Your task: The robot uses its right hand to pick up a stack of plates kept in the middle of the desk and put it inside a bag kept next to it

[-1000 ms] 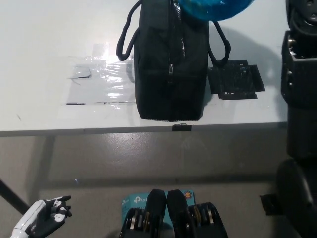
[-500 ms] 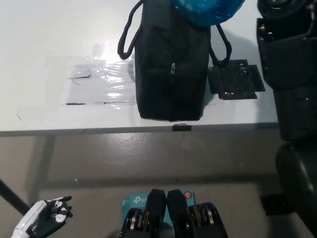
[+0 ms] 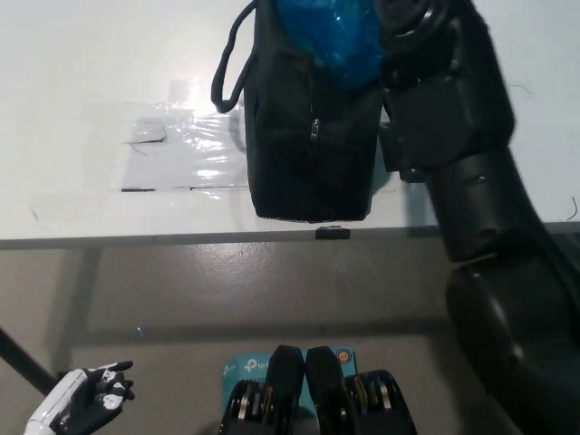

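Most of the job looks done to me: the stack of plates (image 3: 333,41) is off the desk (image 3: 82,72) and held up over the mouth of the black bag (image 3: 308,136) at the top middle of the frame. What's left, I'd guess, is lowering it into the bag and letting go, since it's still above the bag's opening.

The stack itself reads as a shiny bright blue bundle, glossy like it's wrapped in plastic, and you can't pick out single plates. Its upper part is cut off by the frame edge.

The black right arm (image 3: 471,199) sweeps in from the lower right up to the top, ending right beside the blue bundle. The right hand (image 3: 412,23) is mostly out of frame or lost in the dark shapes, so I can't tell if it's gripping the stack or not.

The white left hand (image 3: 91,399) hangs idle in the lower left corner, below desk level, fingers loosely spread and holding nothing.

There's also a patch of clear tape (image 3: 186,149) on the desk left of the bag.
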Available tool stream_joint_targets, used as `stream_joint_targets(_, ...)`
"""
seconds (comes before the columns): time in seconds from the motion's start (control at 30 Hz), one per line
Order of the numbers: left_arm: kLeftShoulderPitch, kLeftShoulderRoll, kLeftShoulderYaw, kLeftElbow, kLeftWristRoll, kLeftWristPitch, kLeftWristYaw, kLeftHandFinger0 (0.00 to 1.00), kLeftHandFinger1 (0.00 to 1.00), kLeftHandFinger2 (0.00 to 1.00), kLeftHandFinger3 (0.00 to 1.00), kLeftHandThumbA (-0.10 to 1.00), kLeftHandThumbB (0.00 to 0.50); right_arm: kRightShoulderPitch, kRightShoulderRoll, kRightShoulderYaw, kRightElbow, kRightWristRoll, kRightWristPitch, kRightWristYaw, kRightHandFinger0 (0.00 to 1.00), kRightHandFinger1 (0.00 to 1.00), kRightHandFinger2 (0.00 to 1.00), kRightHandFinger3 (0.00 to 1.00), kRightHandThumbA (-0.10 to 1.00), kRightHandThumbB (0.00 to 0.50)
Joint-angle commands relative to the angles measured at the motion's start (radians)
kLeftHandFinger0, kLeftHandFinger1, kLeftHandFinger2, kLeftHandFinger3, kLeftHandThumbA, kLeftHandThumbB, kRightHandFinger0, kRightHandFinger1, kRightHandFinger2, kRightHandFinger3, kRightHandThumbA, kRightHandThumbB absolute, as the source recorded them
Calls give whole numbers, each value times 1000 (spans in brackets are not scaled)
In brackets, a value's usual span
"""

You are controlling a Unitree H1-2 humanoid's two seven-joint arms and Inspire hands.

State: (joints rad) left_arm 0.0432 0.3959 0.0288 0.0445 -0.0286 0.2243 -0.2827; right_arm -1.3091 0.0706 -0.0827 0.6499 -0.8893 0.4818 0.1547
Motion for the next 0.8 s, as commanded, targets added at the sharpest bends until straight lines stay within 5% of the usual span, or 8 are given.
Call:
stream_joint_targets(0.0, 2, 10, 1, -14, 5, -14, 2, 813, 825, 882, 948, -100, 231, -113, 43, -63, 14, -169, -12, 31, 0, 0, 0, 48, -100, 165)
stream_joint_targets(0.17, 10, 7, 2, -11, 0, -17, 4, 810, 825, 866, 961, -100, 208, -161, 94, -179, 66, -287, -12, 48, 0, 0, 0, 88, -100, 2)
stream_joint_targets(0.23, 13, 6, 2, -8, -1, -17, 3, 878, 863, 883, 981, -100, 207, -185, 111, -267, 88, -360, -12, 59, 0, 0, 0, 258, -100, 0)
stream_joint_targets(0.5, 28, 4, 7, -18, -4, -26, 6, 860, 849, 884, 975, -100, 207, -184, 158, -479, 99, -499, -12, 49, 0, 0, 0, 457, -1, 0)
stream_joint_targets(0.6, 29, 4, 7, -18, -4, -26, 6, 865, 850, 881, 973, -100, 207, -192, 169, -515, 96, -536, -12, 55, 0, 0, 0, 455, -1, 0)
stream_joint_targets(0.67, 31, -1, 12, -18, -14, -34, 5, 843, 828, 863, 967, -100, 209, -178, 213, -602, 69, -575, -12, 24, 0, 0, 91, 676, -3, 0)
stream_joint_targets(0.73, 30, 1, 11, -14, -14, -42, 1, 831, 819, 855, 966, -100, 214, -194, 241, -688, 62, -601, -12, 4, 0, 0, 64, 672, -30, 12)
stream_joint_targets(0.77, 33, 0, 9, -12, -15, -42, -1, 828, 820, 851, 963, -100, 202, -181, 256, -700, 61, -580, -12, -31, 0, 0, 32, 667, -83, 61)
